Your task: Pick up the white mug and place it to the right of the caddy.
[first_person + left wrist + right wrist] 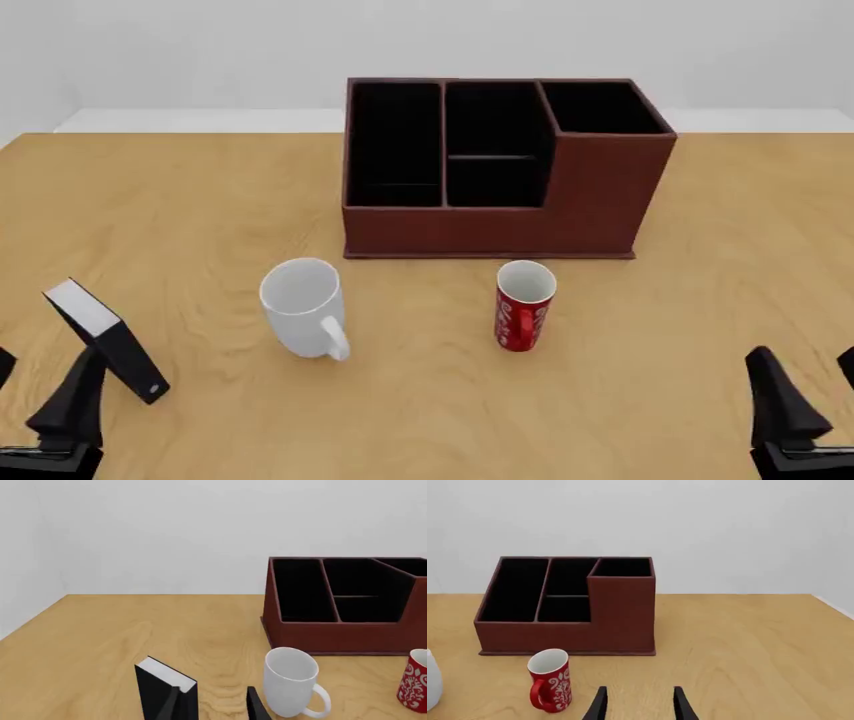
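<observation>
The white mug [304,306] stands upright on the wooden table [200,210], in front of the caddy [501,170], just ahead of the left gripper [212,704]. The front view alone shows both arms low at the near edge. Both the left gripper and the right gripper [636,704] are parted and empty. A black-and-white slanted block [167,687] sits against one left finger; a red mug [550,687] stands beside the right fingers.

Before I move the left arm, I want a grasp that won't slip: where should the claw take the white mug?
Probably from above, pinching the rim wall of the white mug on the side away from the handle. It stands upright, mouth open, handle pointing toward the arms; the left claw is nearest.
</observation>
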Controlling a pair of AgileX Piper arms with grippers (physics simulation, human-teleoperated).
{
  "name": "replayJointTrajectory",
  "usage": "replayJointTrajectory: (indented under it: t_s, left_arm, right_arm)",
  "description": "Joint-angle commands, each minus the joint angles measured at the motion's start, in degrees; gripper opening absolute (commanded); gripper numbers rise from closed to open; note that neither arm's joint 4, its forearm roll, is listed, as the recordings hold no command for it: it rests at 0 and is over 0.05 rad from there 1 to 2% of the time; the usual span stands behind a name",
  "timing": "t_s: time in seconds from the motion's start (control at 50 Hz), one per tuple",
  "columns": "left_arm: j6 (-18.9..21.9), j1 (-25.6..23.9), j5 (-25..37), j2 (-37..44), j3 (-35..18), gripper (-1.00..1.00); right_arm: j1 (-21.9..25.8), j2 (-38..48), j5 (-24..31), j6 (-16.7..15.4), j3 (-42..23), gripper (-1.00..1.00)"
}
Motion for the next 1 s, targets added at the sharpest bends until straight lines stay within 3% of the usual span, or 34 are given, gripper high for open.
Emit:
replayJointTrajectory:
  t_s: [0.02, 0.3, 0.52, 0.6, 0.74, 0.84, 1.0]
  left_arm:
    - [0.0, 0.0, 0.0, 0.0, 0.0, 1.0]
    - [0.0, 0.0, 0.0, 0.0, 0.0, 1.0]
    - [0.0, 0.0, 0.0, 0.0, 0.0, 1.0]
    - [0.0, 0.0, 0.0, 0.0, 0.0, 1.0]
    - [0.0, 0.0, 0.0, 0.0, 0.0, 1.0]
    - [0.0, 0.0, 0.0, 0.0, 0.0, 1.0]
    - [0.0, 0.0, 0.0, 0.0, 0.0, 1.0]
  right_arm:
    - [0.3, 1.1, -0.3, -0.4, -0.3, 1.0]
    - [1.4, 8.0, -5.8, -0.8, -0.3, 1.0]
    - [3.9, 8.2, 4.1, -1.8, -13.3, 1.0]
    - [7.1, 10.2, 7.1, -4.0, -19.8, 1.0]
    - [11.8, 19.2, 5.8, -8.0, -27.8, 1.0]
    - [15.4, 24.9, 4.9, -9.2, -32.5, 1.0]
    - [21.3, 33.8, 3.4, -15.9, -38.6, 1.0]
